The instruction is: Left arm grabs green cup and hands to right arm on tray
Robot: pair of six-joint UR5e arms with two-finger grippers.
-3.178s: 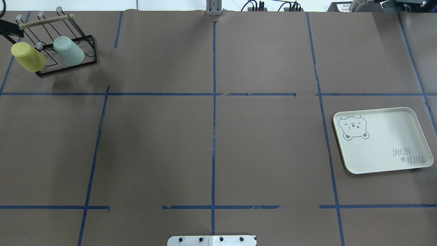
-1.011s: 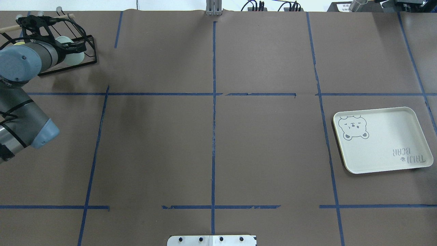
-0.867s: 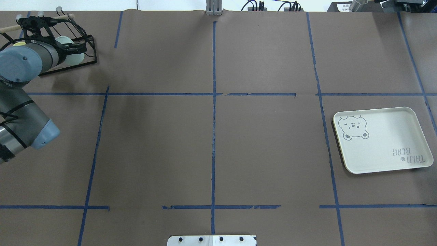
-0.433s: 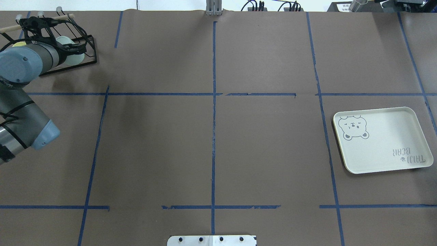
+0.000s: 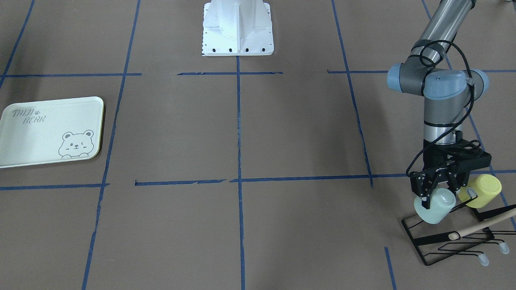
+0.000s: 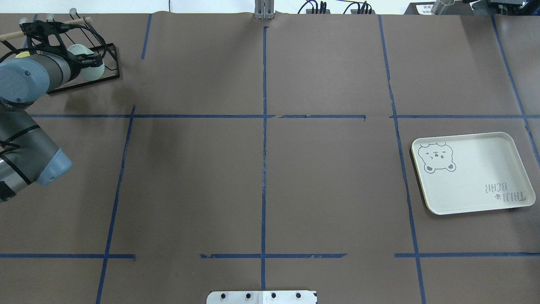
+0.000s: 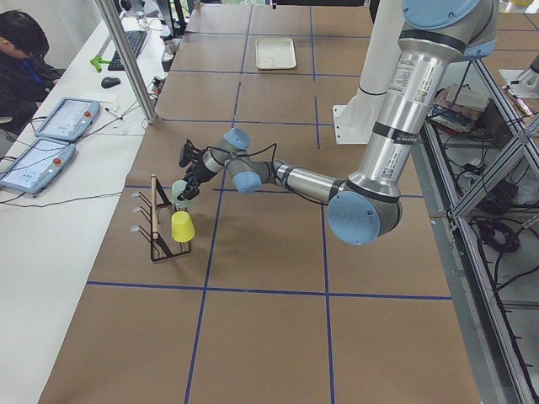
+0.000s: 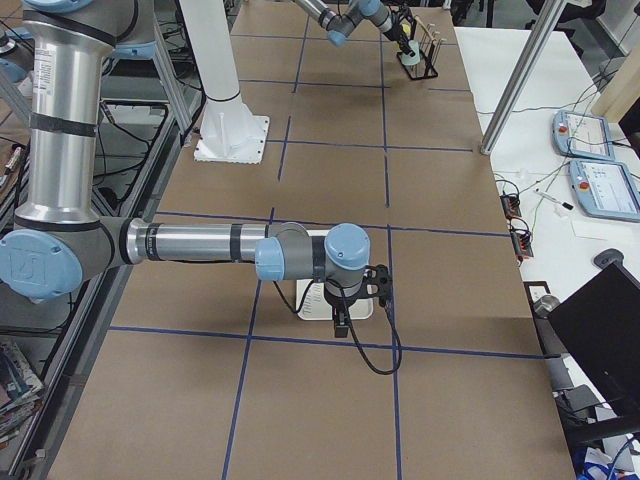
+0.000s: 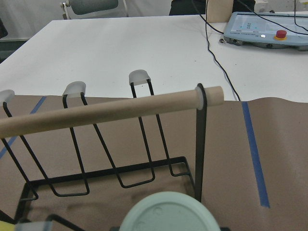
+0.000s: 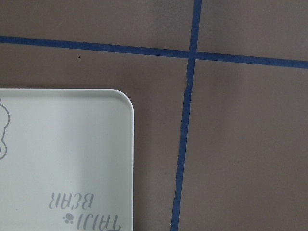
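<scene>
The pale mint green cup point(image 5: 434, 210) hangs tilted on a peg of the black wire rack point(image 5: 443, 241) at the table's far left corner point(image 6: 91, 71). My left gripper point(image 5: 440, 197) reaches down over it, one finger on each side, shut on the cup. In the left wrist view the cup's round base point(image 9: 168, 215) fills the bottom edge. The tray point(image 6: 476, 177) with the bear drawing lies empty at the right. My right gripper point(image 8: 340, 322) hovers over the tray's point(image 8: 308, 300) near edge; it is open.
A yellow cup point(image 5: 483, 185) hangs on the same rack beside the mint one. The rack's wooden bar point(image 9: 110, 110) runs just past the cup. The white robot base point(image 5: 238, 28) stands at the middle of the table's near edge. A person point(image 7: 21, 50) sits at a side desk.
The left arm came in over the rack and its fingers drew in on the green cup, which has shifted slightly on its peg. The tray has not moved.
</scene>
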